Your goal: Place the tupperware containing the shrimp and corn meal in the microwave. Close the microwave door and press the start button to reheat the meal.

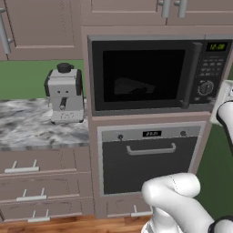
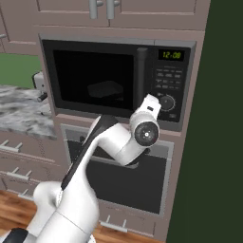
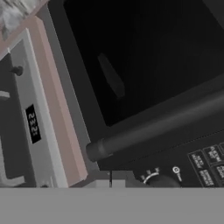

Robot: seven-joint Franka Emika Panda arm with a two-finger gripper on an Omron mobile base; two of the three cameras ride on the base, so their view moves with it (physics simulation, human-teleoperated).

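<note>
At the left of the left base view you see a coffee machine [image 1: 65, 93] on the marble counter [image 1: 27, 125]. In the centre sits the microwave [image 1: 154, 75], the microwave door [image 1: 143, 75] shut with its black handle [image 1: 195, 75] at the right edge of the glass; the tupperware [image 2: 105, 89] shows dimly behind the window. Below is the oven [image 1: 150, 157]. Right of the handle you find the round dial [image 1: 206, 87]. In the hand view your gripper [image 3: 110, 183] sits at the bottom, fingers pressed together and empty, just beside the dial.
</note>
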